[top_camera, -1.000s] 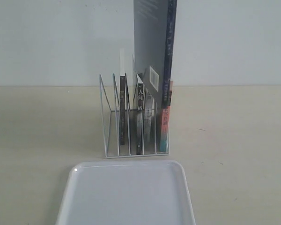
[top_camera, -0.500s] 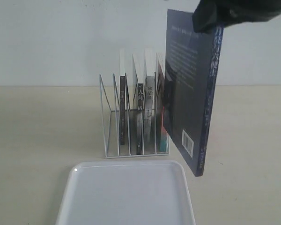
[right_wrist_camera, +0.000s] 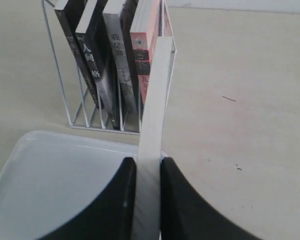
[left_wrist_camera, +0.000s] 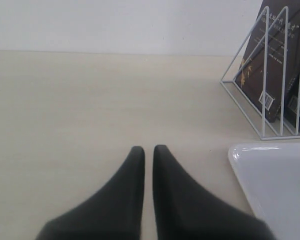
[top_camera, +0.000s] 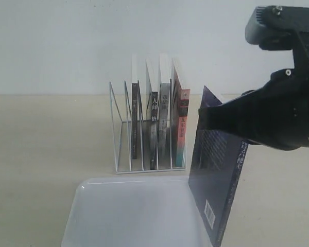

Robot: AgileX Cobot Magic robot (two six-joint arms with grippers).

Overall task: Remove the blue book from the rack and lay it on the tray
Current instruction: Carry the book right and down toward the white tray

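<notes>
My right gripper [top_camera: 212,119] is shut on the upper edge of the blue book [top_camera: 216,175], which hangs upright and tilted, its back cover with a barcode towards the exterior camera. Its lower corner hangs over the right edge of the white tray [top_camera: 129,216]. In the right wrist view the book's white page edge [right_wrist_camera: 155,95] runs out from between the gripper's [right_wrist_camera: 148,162] fingers, above the tray [right_wrist_camera: 55,185]. Behind the tray stands the white wire rack [top_camera: 139,171]. My left gripper [left_wrist_camera: 148,148] is shut on nothing, low over bare table left of the tray [left_wrist_camera: 275,185].
The rack [right_wrist_camera: 102,129] holds black-spined books [top_camera: 153,128] and a pink-and-teal-spined book [top_camera: 181,134] in its right slots; its leftmost slot is empty. The left wrist view shows the rack's [left_wrist_camera: 262,95] side. A pale wall stands behind the beige table.
The blue book has come down from above the rack, forward and to the right, to hang over the tray's right edge. The right arm has dropped into the exterior view.
</notes>
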